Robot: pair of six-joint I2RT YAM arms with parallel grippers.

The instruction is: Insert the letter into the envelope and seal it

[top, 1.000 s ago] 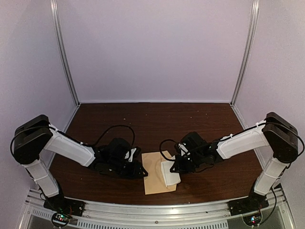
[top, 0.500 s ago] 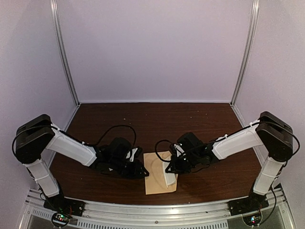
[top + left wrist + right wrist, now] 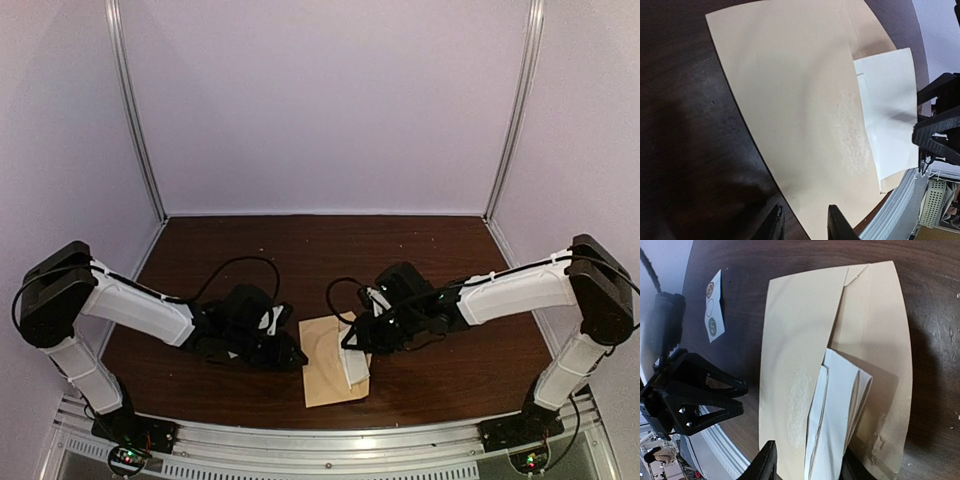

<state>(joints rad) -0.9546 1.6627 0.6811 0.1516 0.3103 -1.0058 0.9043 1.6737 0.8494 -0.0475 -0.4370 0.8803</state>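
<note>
Peeking partly out of envelope (image 3: 790, 340), letter (image 3: 837, 400) lies btwn released right pincer (image 3: 807, 455); left pincer (image 3: 805, 215) released too.

Soft, diffuse light is leaving the top view dim and grainy, with the dark desk (image 3: 320, 240) swallowing most of it. In the wrist views the envelope (image 3: 790, 100) is showing pale and slightly washed out, its edges bowing from lens distortion. The left tool (image 3: 807, 227) is blurring at the bottom edge, and soft shadows are pooling beside the paper.
</note>
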